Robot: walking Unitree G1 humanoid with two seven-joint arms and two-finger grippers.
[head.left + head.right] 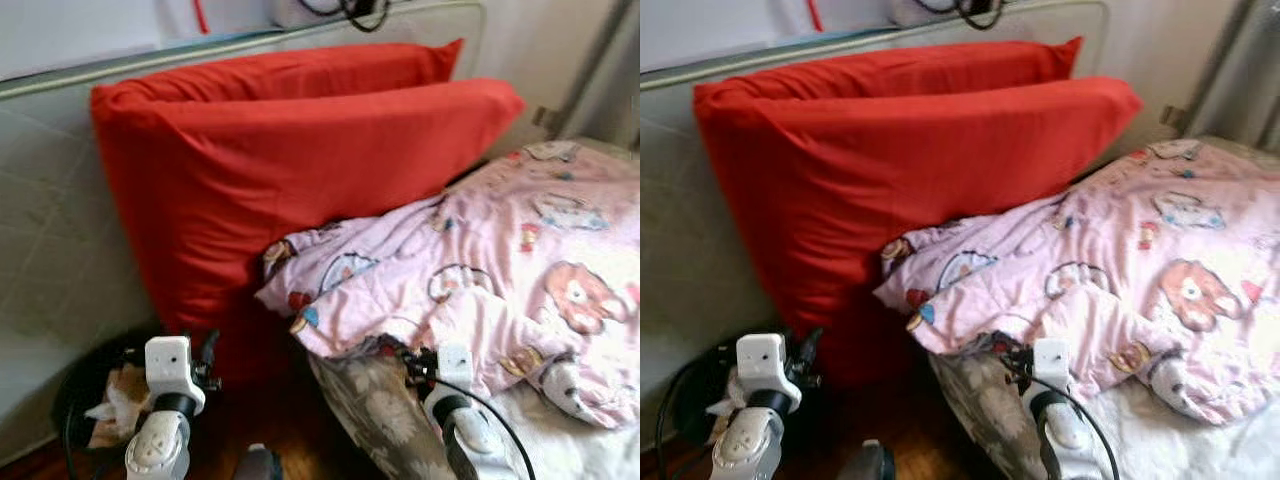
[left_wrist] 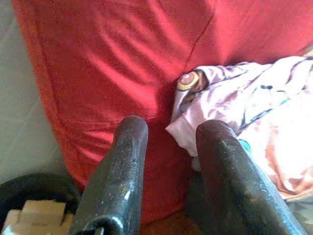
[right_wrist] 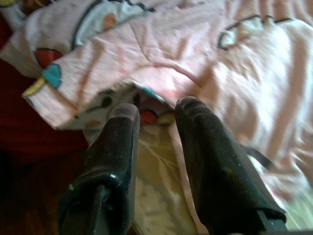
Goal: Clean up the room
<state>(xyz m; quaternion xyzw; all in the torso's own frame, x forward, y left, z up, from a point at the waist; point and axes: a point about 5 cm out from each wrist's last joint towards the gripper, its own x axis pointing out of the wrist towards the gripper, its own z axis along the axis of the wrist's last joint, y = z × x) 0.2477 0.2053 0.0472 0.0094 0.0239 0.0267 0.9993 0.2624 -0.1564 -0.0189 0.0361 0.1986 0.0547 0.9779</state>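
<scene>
Down low at about five o'clock in the head view, the right gripper (image 3: 154,115) hangs with its two black fingers (image 3: 203,147) slightly parted and nothing between them, the tips just beside the rumpled edge of a pink cartoon-print blanket (image 1: 500,270). Beneath that edge lies a grey flowered sheet (image 1: 375,400) on the bed. At about seven o'clock the left gripper (image 2: 166,134) is also spread a little and empty, pointing at the lower face of a big red pillow (image 1: 300,170), with the blanket's corner just to its right. This one red pillow stands folded double on edge, leaning against the pale padded headboard (image 1: 50,200) from nine o'clock up to twelve. The blanket spills from its base out toward three o'clock, covering most of the bed. Near the left arm, at eight o'clock, a dark round bin (image 1: 85,385) sits on the wooden floor (image 1: 270,420) with crumpled pale paper (image 2: 34,215) inside it. A dark cable (image 1: 355,12) loops over the headboard at twelve o'clock.
</scene>
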